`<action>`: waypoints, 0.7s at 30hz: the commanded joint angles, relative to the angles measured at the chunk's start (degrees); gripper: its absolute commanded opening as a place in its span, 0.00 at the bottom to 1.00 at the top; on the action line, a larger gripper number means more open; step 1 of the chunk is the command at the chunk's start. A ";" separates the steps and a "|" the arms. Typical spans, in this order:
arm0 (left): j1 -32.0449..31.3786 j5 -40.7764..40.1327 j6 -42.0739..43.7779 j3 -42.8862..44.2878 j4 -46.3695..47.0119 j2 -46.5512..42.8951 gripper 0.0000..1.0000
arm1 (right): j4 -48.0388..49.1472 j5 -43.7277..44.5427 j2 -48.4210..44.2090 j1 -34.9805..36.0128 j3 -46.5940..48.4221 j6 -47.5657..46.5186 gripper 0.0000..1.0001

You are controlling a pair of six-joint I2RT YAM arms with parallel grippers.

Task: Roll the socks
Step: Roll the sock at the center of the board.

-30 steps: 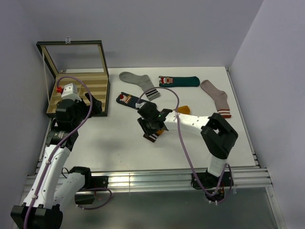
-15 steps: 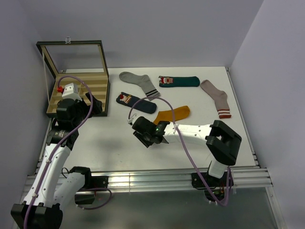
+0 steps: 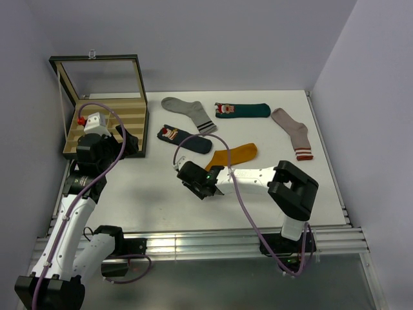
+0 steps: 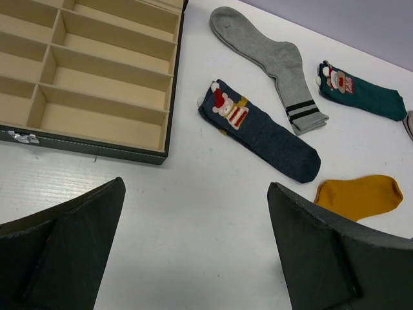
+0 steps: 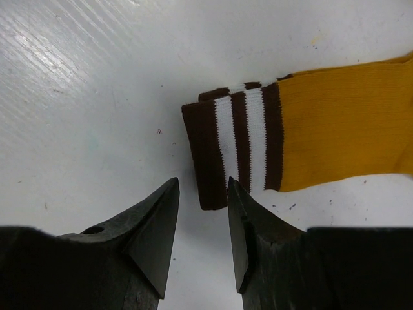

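Presently the right pincer (image 5: 201, 184) stands half spread, gripping nothing, its tips straddling the striped cuff (image 5: 239, 145) of the mustard sock (image 5: 342, 123) lying flat on the bench (image 5: 97, 97); the left pincer (image 4: 193, 194) hangs wide, empty.

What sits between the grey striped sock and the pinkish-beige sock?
The dark teal sock with the Christmas figure lies between the grey sock and the pinkish-beige sock; the top view shows it.

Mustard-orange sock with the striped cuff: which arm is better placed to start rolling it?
Right. The right gripper stands part-open at the striped cuff of the mustard-orange sock. The left gripper hangs open near the wooden compartment box, apart from that sock.
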 commanded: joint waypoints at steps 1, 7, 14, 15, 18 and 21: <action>-0.20 0.62 0.27 0.50 1.27 -0.14 1.00 | 1.81 1.20 1.33 0.32 0.41 -0.66 0.43; -0.20 0.61 0.27 0.41 1.09 -0.40 0.99 | 0.76 2.08 5.02 0.32 1.46 -0.75 0.43; -0.20 0.53 0.19 0.41 1.09 -0.31 1.00 | -0.29 2.43 6.87 0.23 1.73 0.74 0.42; -0.20 0.61 0.27 0.41 1.01 -0.31 1.00 | -0.56 2.08 6.96 0.23 1.81 1.00 0.42; -0.20 0.53 0.19 0.41 1.09 -0.31 0.99 | -1.17 0.94 7.40 0.23 2.25 1.53 0.41; -0.20 0.61 0.19 0.41 1.09 -0.23 0.99 | -2.66 -0.20 8.19 0.23 2.87 2.50 0.38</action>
